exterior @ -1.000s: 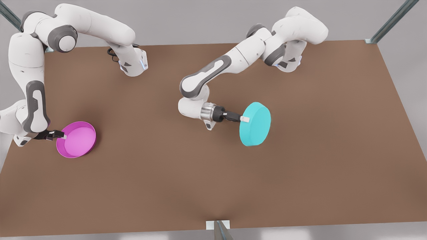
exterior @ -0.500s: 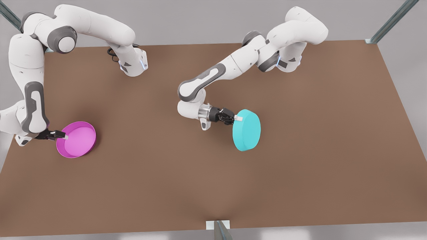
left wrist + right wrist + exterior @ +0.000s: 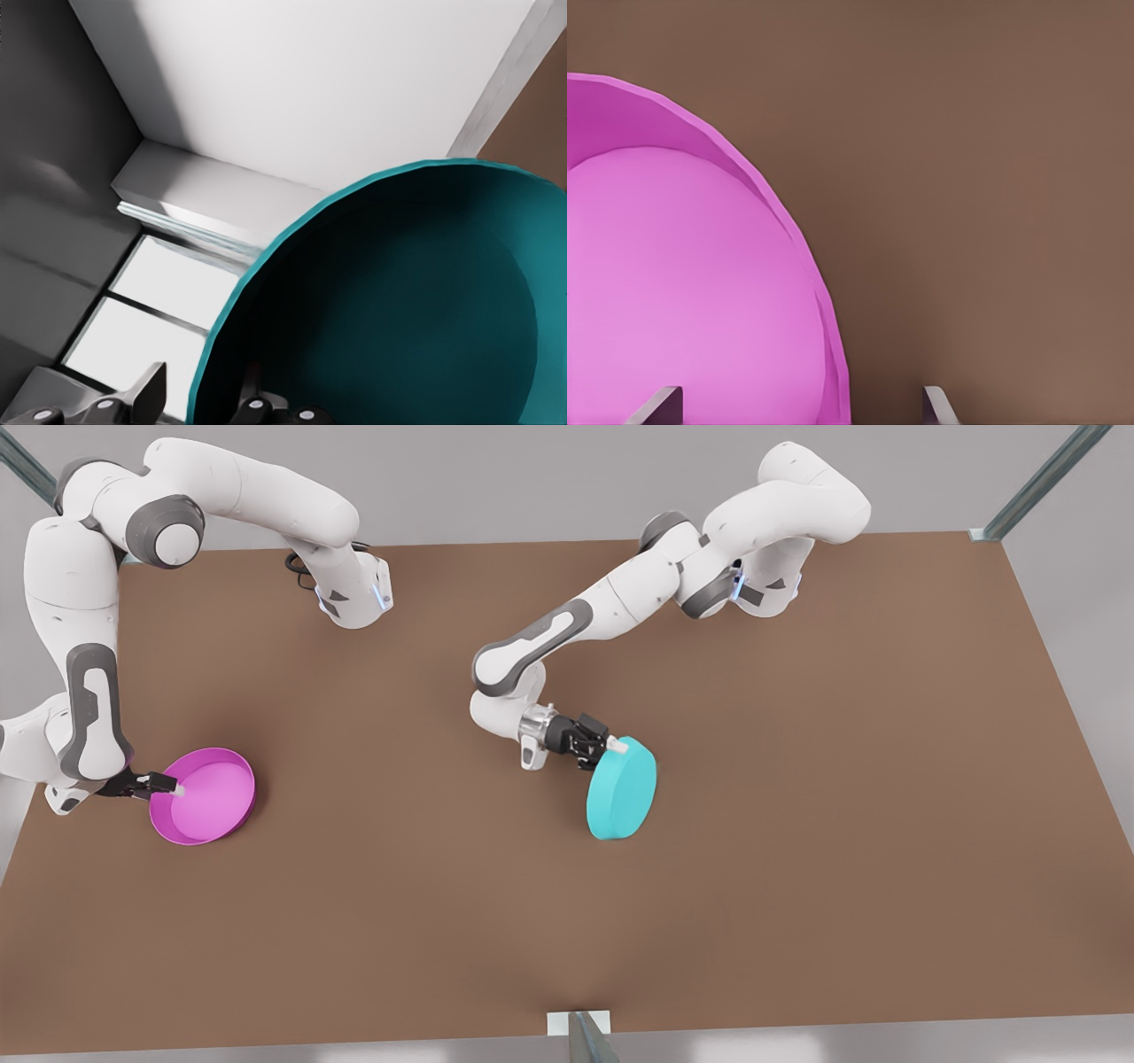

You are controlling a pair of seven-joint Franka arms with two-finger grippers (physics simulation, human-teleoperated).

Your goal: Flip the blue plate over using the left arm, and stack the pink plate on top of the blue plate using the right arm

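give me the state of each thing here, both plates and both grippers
round turquoise blue plate: standing on the table, tilted on edge, base toward the camera
round magenta pink plate: upright on the brown table, open side up
left gripper: partly open, fingers straddling the blue plate's rim
right gripper: open, fingers straddling the pink plate's rim

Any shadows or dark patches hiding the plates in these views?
Front view: soft, even light; faint shadows on the table beside the pink plate and blue plate. Left wrist view: the blue plate's inside is dark teal, shaded. Right wrist view: pink plate evenly lit, no glare.
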